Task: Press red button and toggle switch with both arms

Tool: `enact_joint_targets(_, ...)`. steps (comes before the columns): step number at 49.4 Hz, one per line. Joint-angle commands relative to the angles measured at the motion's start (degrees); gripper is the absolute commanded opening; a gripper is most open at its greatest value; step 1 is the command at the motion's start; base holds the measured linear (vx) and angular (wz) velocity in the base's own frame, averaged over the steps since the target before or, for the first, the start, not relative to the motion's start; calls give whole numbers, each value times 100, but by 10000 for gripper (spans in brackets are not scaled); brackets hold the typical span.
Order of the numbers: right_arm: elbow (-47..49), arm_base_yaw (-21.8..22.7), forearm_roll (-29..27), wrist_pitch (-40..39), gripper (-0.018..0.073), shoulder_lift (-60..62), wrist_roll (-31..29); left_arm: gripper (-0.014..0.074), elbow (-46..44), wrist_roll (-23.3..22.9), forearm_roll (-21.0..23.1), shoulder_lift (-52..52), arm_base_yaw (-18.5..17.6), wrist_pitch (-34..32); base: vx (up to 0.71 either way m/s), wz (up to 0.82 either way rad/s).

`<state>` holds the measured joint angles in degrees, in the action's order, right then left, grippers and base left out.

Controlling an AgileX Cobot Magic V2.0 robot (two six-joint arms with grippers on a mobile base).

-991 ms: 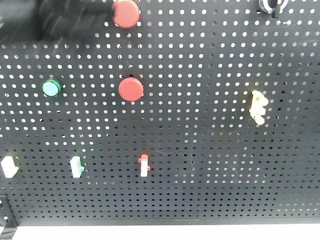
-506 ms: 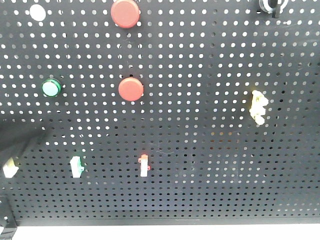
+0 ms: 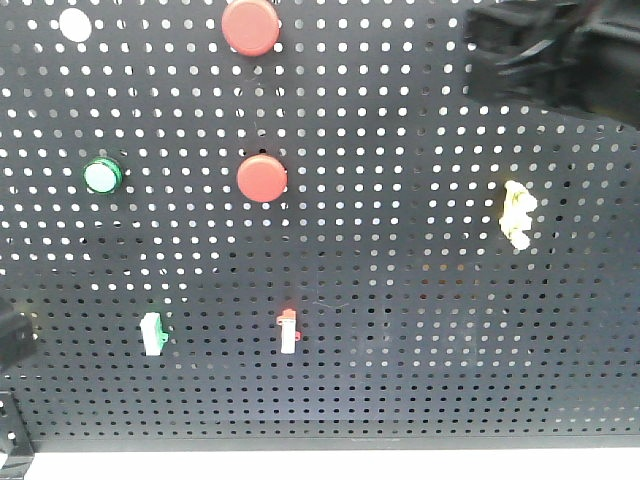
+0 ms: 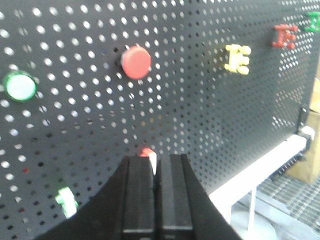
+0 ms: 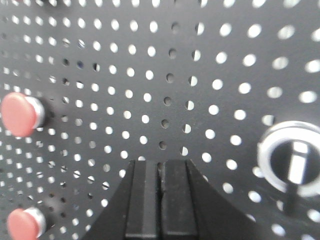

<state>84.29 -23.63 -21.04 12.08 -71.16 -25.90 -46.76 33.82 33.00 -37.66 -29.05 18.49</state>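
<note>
Two red buttons, an upper one (image 3: 250, 27) and a lower one (image 3: 262, 178), sit on the black pegboard (image 3: 400, 300). A red-tipped white toggle switch (image 3: 288, 331) is below them. In the left wrist view my left gripper (image 4: 156, 161) is shut and empty, and the red-tipped toggle (image 4: 148, 153) shows just past its tips. The lower red button (image 4: 136, 62) is above it. My right gripper (image 5: 161, 165) is shut and empty close to the board, left of a silver rotary switch (image 5: 295, 160). The red buttons (image 5: 20, 115) are at its far left.
A green button (image 3: 102, 176), a white button (image 3: 73, 24), a green-tipped toggle (image 3: 153, 333) and a yellow toggle (image 3: 516, 215) are on the board. My right arm (image 3: 550, 50) covers the top right corner. A dark part of my left arm (image 3: 10, 335) shows at the left edge.
My left arm dropped from beside the upper red button to the lower left edge, uncovering the white button. My right arm came in at the top right and covers the rotary switch.
</note>
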Motion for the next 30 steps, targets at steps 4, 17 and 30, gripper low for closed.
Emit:
enact_joint_targets(4, 240, 282, -27, -406, -3, 30, 147, 1, -150, -66, 120, 5, -13, -372, 0, 0)
enact_joint_targets(17, 240, 784, -18, -267, -3, 43, 375, 1, -150, -66, 120, -7, -13, -316, 0, 0)
enact_joint_targets(30, 240, 1136, -31, -141, -3, 63, 422, 1, -150, -66, 120, -7, -13, -288, 0, 0)
